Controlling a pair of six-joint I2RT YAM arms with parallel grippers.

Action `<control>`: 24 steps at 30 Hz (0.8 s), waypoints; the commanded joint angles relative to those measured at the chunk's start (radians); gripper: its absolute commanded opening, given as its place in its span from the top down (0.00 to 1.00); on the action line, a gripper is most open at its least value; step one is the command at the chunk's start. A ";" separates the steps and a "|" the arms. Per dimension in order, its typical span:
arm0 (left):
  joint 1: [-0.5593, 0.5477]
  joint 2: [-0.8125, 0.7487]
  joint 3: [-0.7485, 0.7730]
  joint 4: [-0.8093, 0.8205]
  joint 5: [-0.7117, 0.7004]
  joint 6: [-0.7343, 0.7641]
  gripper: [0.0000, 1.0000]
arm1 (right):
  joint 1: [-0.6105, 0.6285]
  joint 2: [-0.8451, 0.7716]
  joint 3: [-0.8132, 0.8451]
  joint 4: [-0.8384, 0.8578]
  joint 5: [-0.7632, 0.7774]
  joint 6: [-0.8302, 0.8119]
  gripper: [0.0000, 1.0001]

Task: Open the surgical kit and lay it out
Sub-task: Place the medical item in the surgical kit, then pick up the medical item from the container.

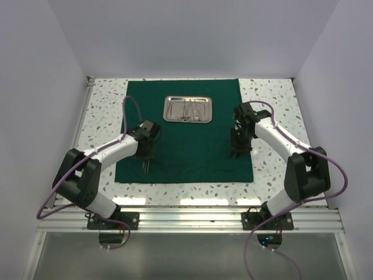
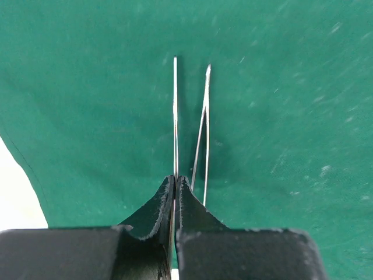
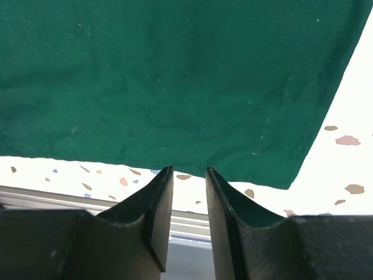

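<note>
The dark green cloth point(image 1: 192, 146) lies spread flat on the table. The steel tray point(image 1: 166, 111) sits on its far middle with several slim silver instruments point(image 1: 187, 114) in it. My left gripper point(image 1: 145, 158) is over the cloth's near left part. In the left wrist view it point(image 2: 175, 177) is shut on slim silver tweezers point(image 2: 175, 116) that stick straight out ahead. A second slim silver pair point(image 2: 204, 128) lies just right of them, over the cloth point(image 2: 291, 87). My right gripper point(image 1: 238, 153) hangs over the cloth's near right part, slightly open and empty point(image 3: 189, 169).
The speckled white tabletop point(image 1: 274, 169) surrounds the cloth. The cloth's near right corner point(image 3: 288, 181) lies to the right of my right fingers. A metal rail point(image 1: 192, 219) runs along the table's near edge. White walls enclose the back and sides.
</note>
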 commanded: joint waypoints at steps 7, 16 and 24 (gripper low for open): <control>-0.012 -0.079 -0.067 0.105 0.011 -0.093 0.85 | 0.000 -0.049 -0.005 0.024 -0.041 -0.018 0.67; -0.012 -0.048 0.174 -0.030 -0.068 -0.049 0.44 | 0.002 -0.061 -0.010 0.015 -0.015 -0.023 0.67; 0.008 0.260 0.605 -0.039 -0.098 0.124 0.53 | 0.000 -0.050 -0.001 0.005 0.003 -0.021 0.67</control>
